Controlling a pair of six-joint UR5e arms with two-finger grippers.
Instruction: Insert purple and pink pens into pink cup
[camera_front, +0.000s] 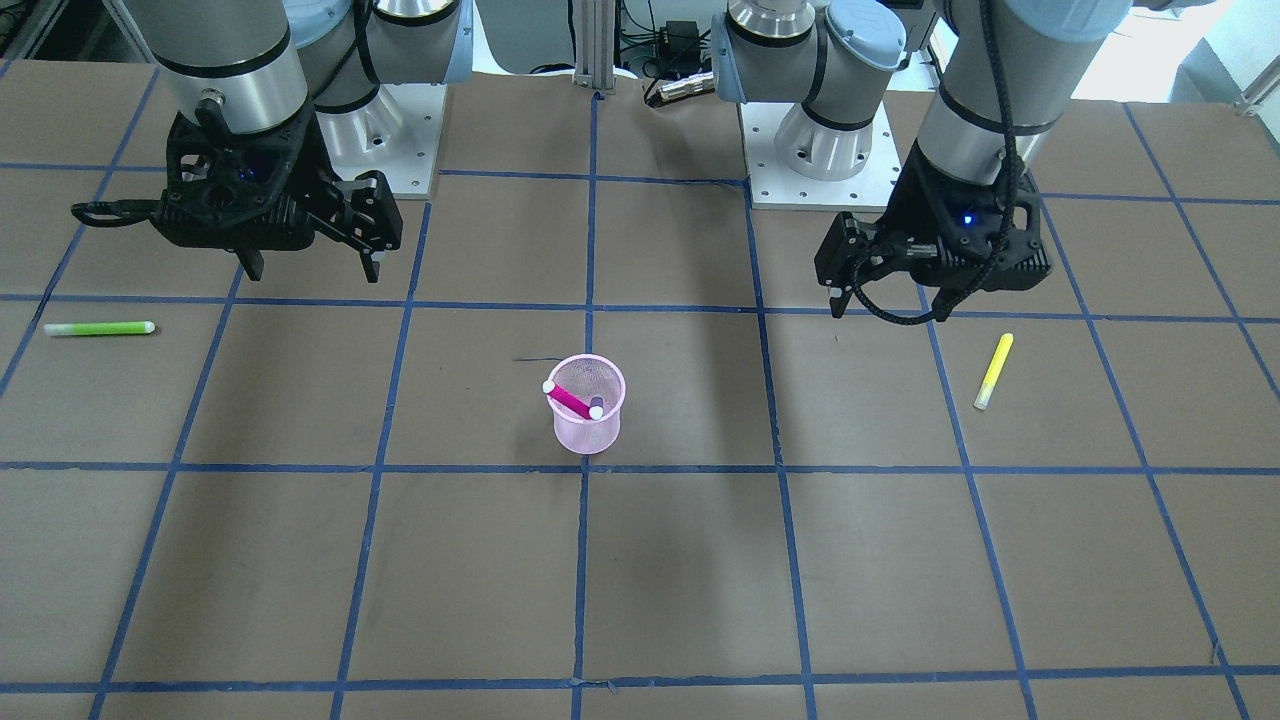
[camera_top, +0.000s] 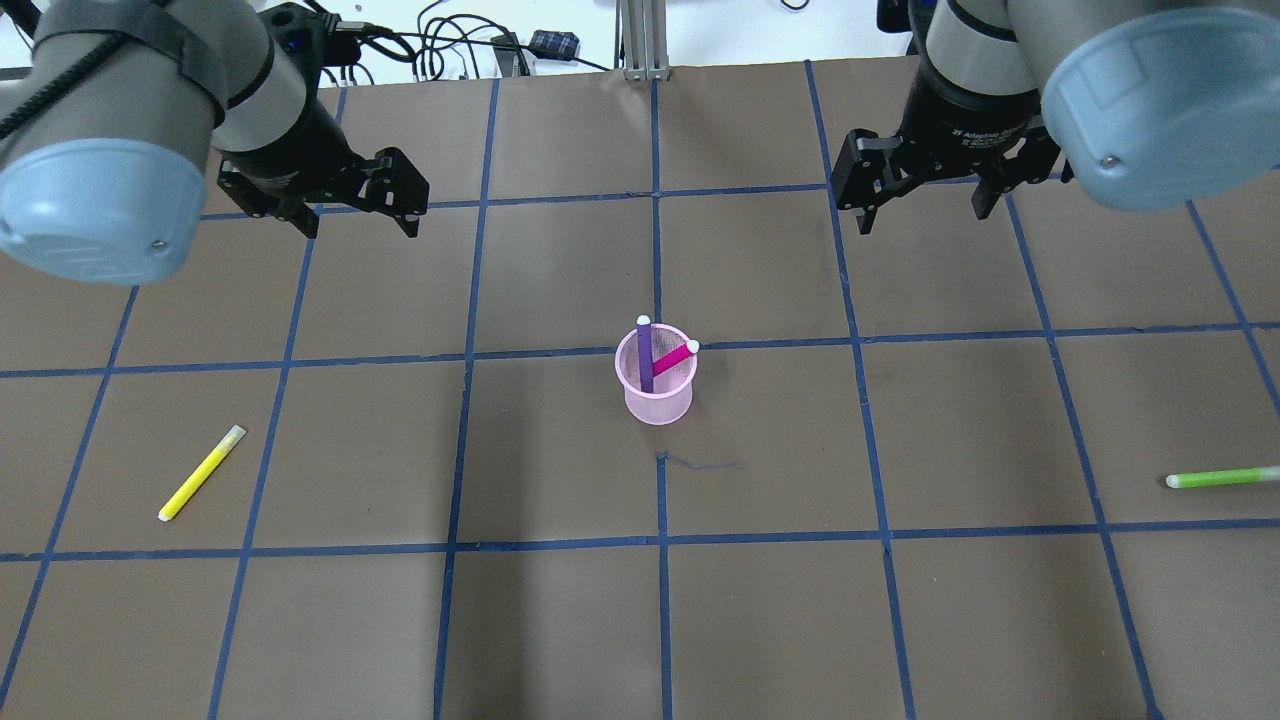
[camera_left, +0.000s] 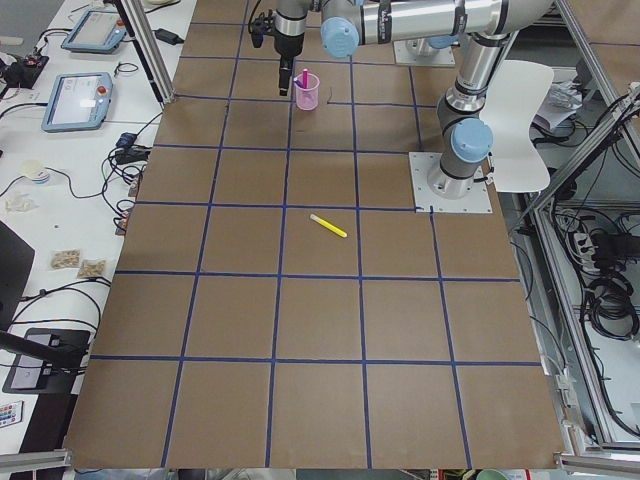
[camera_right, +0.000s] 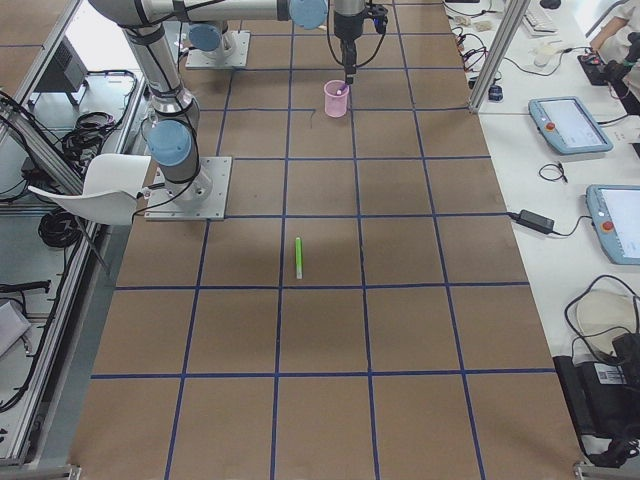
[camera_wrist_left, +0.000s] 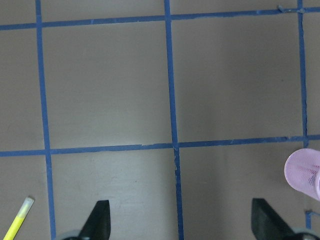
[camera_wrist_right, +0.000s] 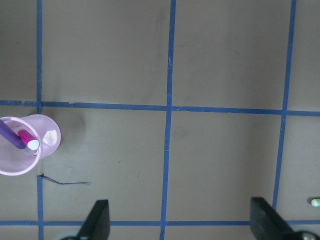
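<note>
Purple pen (camera_top: 645, 358) and pink pen (camera_top: 674, 356) lean inside the pink cup (camera_top: 660, 405), while left pincer (camera_top: 362, 226) and right pincer (camera_top: 925, 215) hang open, empty.

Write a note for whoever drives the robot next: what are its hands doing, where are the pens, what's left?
Left gripper: open, empty, hovering.
Right gripper: open, empty, hovering.
Purple pen and pink pen: both stand in the pink cup.
Done: both pens are in.
Left: nothing. The yellow pen and green pen lie on the table and are not part of the job.
</note>
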